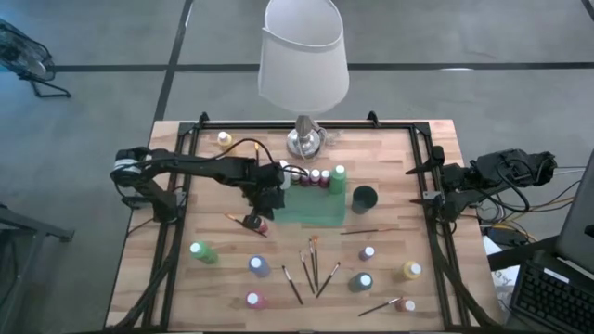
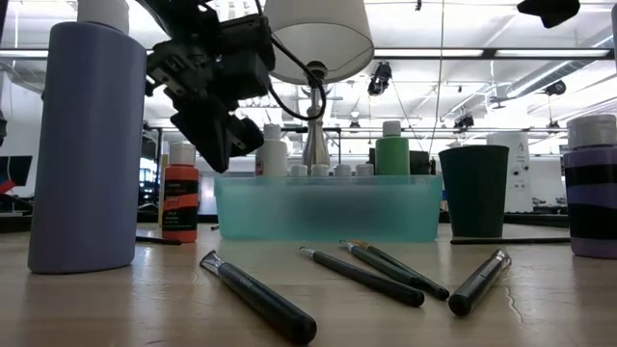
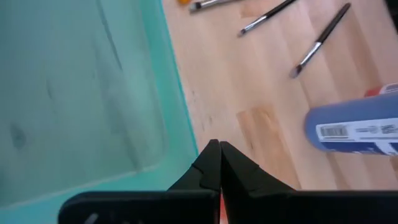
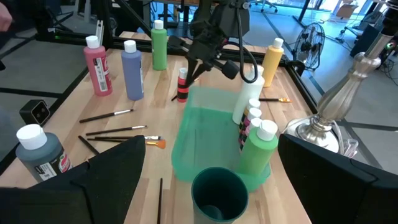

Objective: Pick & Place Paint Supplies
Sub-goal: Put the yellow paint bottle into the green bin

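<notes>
a: teal bin (image 1: 311, 206) mid-table, just in front of the lamp (image 1: 303, 65). what's in it?

b: a row along its far wall: a white bottle (image 4: 247, 93), a few small white-capped dark ones i can't name by colour, and a green bottle (image 4: 258, 148) at the end nearest the dark green cup (image 4: 218, 194). rest of the bin floor looks bare. cup stands just outside the bin; can't see anything inside it.

a: left gripper (image 1: 264, 208)?

b: hanging over the bin's left edge, fingers pinched together, nothing between them. a red bottle (image 4: 181, 85) stands on the table just beside that edge, close under the tips; touching or not, can't tell.

a: right gripper (image 1: 436, 186)?

b: parked at the right rim of the table, fingers spread wide, empty.

a: loose supplies?

b: front half of the table. green bottle (image 1: 201, 251) at the left, blue bottle (image 1: 259, 266), pink-red bottle (image 1: 252, 300), a dark teal bottle (image 1: 361, 281), small purple one (image 1: 368, 252), yellow bottle (image 1: 411, 270) toward the right. a cream-yellow bottle (image 1: 224, 139) sits alone at the back left.

a: brushes?

b: a cluster of paintbrushes (image 1: 312, 267) fanned between the blue and teal bottles, one brush (image 1: 362, 231) lying flat in front of the cup, one more (image 1: 380, 306) near the front right. all on bare wood, none in the bin.
</notes>
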Controlling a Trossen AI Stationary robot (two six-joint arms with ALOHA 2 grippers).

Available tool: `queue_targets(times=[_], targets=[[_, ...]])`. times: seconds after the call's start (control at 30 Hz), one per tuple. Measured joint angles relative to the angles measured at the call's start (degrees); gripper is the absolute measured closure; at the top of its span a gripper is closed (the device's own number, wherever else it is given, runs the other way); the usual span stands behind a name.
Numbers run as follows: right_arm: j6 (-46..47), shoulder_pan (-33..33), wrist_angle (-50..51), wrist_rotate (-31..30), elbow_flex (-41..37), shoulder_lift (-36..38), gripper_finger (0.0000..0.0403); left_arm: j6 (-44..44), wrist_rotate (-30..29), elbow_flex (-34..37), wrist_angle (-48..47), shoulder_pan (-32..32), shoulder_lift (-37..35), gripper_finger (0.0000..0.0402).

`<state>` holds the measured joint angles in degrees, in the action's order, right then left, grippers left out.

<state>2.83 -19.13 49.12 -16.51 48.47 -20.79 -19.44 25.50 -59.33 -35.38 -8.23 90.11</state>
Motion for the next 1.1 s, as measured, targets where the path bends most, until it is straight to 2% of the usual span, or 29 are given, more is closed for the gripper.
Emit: queue_targets(times=[0.17,0.4,0.73,1.0,1.1], targets=[[0.0,0.0,0.0,0.0,0.0,0.0,0.0039,0.1,-0.2,-0.4,0.0,0.0,0.0,0.0401],[0.1,0.0,0.0,0.0,0.0,0.0,0.0039,0.0,-7.2,-6.9,-2.9,0.0,-2.6,0.0401],[0.0,0.0,0.0,0.0,0.0,0.0,0.0039,0.1,-13.8,-12.5,-4.3,0.0,-11.7,0.0399],[0.1,0.0,0.0,0.0,0.0,0.0,0.0039,2.5,-24.0,-12.6,-4.5,0.0,-19.3,0.0398],[0.0,0.0,0.0,0.0,0.0,0.0,0.0039,4.9,-29.9,-12.6,-4.5,-0.2,-21.6,0.0399]])
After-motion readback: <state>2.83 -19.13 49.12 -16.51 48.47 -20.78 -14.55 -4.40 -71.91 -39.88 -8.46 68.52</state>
